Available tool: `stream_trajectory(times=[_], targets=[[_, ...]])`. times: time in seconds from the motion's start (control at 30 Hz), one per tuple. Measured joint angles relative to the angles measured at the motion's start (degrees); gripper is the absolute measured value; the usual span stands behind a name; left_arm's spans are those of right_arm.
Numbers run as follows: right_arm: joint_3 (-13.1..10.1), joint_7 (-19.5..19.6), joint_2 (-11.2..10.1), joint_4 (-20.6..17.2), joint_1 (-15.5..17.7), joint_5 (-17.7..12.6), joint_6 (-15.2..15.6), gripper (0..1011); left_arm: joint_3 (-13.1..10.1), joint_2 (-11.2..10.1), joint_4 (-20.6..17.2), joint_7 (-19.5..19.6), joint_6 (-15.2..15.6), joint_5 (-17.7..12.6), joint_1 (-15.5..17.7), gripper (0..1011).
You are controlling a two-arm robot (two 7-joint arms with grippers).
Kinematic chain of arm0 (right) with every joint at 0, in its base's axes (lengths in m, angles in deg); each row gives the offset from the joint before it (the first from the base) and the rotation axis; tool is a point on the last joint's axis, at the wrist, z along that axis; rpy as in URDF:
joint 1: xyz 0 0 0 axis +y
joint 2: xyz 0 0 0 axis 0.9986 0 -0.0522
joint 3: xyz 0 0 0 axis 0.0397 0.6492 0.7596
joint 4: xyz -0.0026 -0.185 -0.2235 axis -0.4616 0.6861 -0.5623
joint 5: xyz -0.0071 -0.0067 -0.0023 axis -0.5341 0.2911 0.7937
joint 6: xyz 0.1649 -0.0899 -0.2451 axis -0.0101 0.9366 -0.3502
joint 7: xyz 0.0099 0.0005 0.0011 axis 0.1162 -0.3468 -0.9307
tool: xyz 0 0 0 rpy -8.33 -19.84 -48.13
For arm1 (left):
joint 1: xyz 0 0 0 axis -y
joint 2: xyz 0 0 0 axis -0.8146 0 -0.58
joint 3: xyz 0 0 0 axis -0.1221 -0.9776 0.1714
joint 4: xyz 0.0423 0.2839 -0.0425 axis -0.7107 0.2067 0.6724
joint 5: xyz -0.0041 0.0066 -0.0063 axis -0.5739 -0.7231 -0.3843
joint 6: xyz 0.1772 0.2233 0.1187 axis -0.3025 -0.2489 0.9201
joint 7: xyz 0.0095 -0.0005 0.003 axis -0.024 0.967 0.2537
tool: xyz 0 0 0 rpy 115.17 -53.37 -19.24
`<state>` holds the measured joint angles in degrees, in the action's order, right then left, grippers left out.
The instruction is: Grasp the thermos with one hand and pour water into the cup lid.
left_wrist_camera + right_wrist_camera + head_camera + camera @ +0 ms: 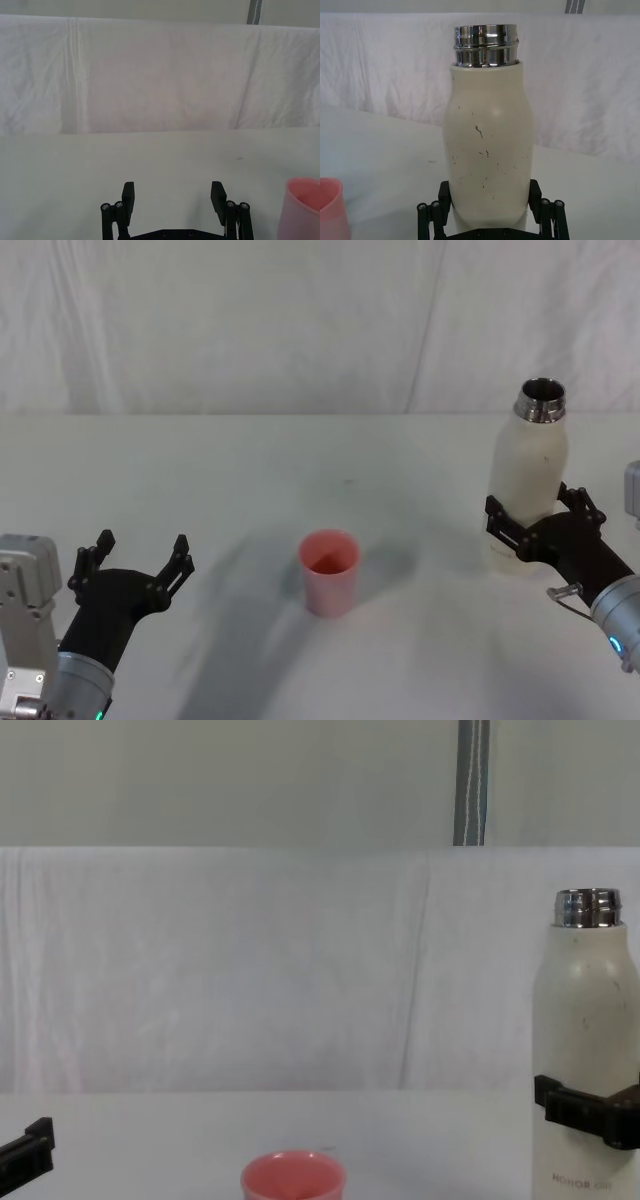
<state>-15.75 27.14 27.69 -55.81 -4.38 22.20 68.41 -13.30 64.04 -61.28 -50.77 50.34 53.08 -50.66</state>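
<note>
Hiding thermos (pixel 487 150) base, right claw (pixel 490 212) clamped

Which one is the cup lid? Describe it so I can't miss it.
On the white table, look near the middle, between the two arms. The cup lid is the small salmon-pink round cup standing open side up, far shorter than the tall cream thermos at the right gripper.
</note>
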Motion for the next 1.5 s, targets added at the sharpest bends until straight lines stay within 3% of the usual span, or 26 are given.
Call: stream_trajectory(times=[0.93, 1.5], targets=[[0.1, 0.1, 0.2, 0.6, -0.3, -0.1, 0.1, 953, 0.0, 0.0, 0.0, 0.0, 0.0, 0.0, 0.0, 1001], [0.5, -0.3, 1.0, 3.1, -1.8, -0.5, -0.8, 953, 0.0, 0.0, 0.0, 0.0, 0.0, 0.0, 0.0, 1001]])
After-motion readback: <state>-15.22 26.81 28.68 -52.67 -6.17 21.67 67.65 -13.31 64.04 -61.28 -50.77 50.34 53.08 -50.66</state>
